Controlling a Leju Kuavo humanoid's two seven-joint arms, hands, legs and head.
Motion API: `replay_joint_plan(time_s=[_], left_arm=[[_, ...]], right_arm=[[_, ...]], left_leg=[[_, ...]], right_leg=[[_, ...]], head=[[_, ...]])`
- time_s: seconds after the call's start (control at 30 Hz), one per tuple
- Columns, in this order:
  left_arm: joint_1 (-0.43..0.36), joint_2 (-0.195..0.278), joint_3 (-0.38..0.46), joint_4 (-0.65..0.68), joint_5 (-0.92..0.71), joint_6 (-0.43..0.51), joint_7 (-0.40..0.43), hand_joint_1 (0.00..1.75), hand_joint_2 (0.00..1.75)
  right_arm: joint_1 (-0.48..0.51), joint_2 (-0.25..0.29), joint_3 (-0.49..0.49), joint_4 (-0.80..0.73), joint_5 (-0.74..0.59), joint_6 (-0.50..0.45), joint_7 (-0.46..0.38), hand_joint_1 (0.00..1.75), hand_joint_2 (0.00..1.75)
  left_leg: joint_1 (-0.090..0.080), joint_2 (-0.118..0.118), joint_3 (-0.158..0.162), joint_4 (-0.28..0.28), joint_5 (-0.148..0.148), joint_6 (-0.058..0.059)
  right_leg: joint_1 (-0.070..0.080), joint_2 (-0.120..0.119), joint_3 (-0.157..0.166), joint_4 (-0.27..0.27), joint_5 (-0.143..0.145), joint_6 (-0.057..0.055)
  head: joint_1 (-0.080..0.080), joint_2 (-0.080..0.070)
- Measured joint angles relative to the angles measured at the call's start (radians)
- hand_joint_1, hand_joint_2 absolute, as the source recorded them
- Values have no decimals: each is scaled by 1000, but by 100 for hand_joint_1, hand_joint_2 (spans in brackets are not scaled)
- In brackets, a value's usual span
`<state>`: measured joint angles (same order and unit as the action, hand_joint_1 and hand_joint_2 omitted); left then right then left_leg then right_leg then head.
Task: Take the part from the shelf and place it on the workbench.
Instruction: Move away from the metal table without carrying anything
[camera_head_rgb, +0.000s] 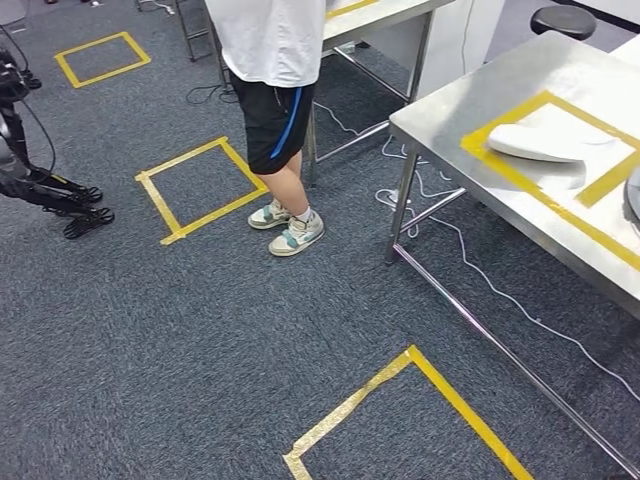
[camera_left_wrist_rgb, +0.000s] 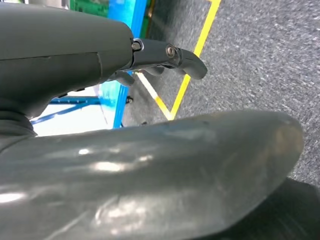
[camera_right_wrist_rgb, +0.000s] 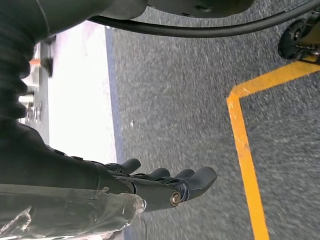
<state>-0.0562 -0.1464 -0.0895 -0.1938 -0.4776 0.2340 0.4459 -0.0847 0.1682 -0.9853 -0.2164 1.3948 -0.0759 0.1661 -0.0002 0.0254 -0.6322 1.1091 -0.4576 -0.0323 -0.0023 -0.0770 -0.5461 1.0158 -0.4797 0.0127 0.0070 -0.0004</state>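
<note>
1. The white curved part (camera_head_rgb: 540, 143) lies flat on the steel workbench (camera_head_rgb: 483, 100), inside a yellow tape frame (camera_head_rgb: 521, 175) marked on the benchtop. Neither hand touches it.
2. A rounded grey object (camera_head_rgb: 632, 195) sits at the picture's edge just beside the frame (too cropped to identify).
3. The left hand (camera_head_rgb: 84, 212) hangs well apart from the bench, out to the robot's left above the carpet. It is released, its dark fingers spread with nothing in them.
4. The left wrist view adds the close side of that hand: a thick grey thumb (camera_left_wrist_rgb: 170, 170) and straight fingers (camera_left_wrist_rgb: 185, 60), with nothing between them. Beyond them are a blue frame (camera_left_wrist_rgb: 126, 75) and a corner of yellow floor tape (camera_left_wrist_rgb: 188, 75).
5. In the right wrist view, the right hand (camera_right_wrist_rgb: 151, 187) is released too, fingers (camera_right_wrist_rgb: 200, 177) extended side by side over the grey carpet, holding nothing. Past it are a yellow tape corner (camera_right_wrist_rgb: 245, 150) and a small black castor (camera_right_wrist_rgb: 292, 37).
6. The head view takes in a person (camera_head_rgb: 275, 60) in a white shirt and dark shorts, standing between a taped floor square (camera_head_rgb: 200, 190) and the workbench.
7. A white cable (camera_head_rgb: 490, 285) trails across the carpet under the bench, and a dark stool (camera_head_rgb: 562, 20) stands behind it.
</note>
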Motion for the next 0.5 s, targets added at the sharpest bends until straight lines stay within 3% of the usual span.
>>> replay_joint_plan(time_s=[0.07,0.1,0.13,0.2,0.27,0.3,0.37,0.4,0.43,0.5], left_arm=[[-3,0,0,0,0,0,1,0,0],[-2,0,1,0,0,1,1,0,0],[-2,1,1,0,0,1,2,0,0],[-1,2,2,0,0,2,3,0,0],[-2,2,2,0,0,3,3,0,0],[-2,3,2,0,-1,4,3,0,0],[-1,4,2,0,-1,8,4,0,0],[-1,4,2,0,-3,8,5,0,0],[-1,4,1,0,-10,7,6,0,0],[-2,6,-1,0,-30,0,13,0,0]], right_arm=[[0,0,0,0,-1,0,0,0,175],[-1,-1,0,0,-2,0,0,0,175],[-2,-1,0,0,-3,0,0,0,175],[-2,-1,0,0,-4,1,-1,0,175],[1,-1,0,0,-4,1,-1,0,175],[2,-1,0,0,-4,1,-1,0,175],[3,-1,0,0,-4,0,0,0,175],[2,-1,0,0,-4,-1,0,0,175],[2,-1,0,0,-4,-2,0,0,175],[0,0,0,0,-3,-4,0,0,175]], left_leg=[[-4,39,37,-69,11,4],[-5,43,53,-100,16,13],[-4,31,55,-110,15,22],[2,-11,53,-112,19,42],[2,-38,52,-112,20,48],[2,-53,52,-112,21,48],[3,-84,53,-112,23,46],[4,-99,54,-112,23,44],[3,-113,53,-111,25,39],[4,-140,47,-110,29,26]], right_leg=[[7,-16,3,2,-5,8],[9,-21,6,6,-13,17],[10,-13,4,18,-26,26],[6,34,-31,109,-82,40],[4,71,-99,249,-142,43],[4,75,-122,290,-150,43],[1,81,-116,264,-111,42],[-2,93,-87,198,-71,42],[-9,125,-55,126,-41,44],[-18,178,-11,27,-8,41]], head=[[0,0],[1,0],[3,0],[11,0],[14,0],[15,0],[15,0],[15,0],[15,0],[16,0]])
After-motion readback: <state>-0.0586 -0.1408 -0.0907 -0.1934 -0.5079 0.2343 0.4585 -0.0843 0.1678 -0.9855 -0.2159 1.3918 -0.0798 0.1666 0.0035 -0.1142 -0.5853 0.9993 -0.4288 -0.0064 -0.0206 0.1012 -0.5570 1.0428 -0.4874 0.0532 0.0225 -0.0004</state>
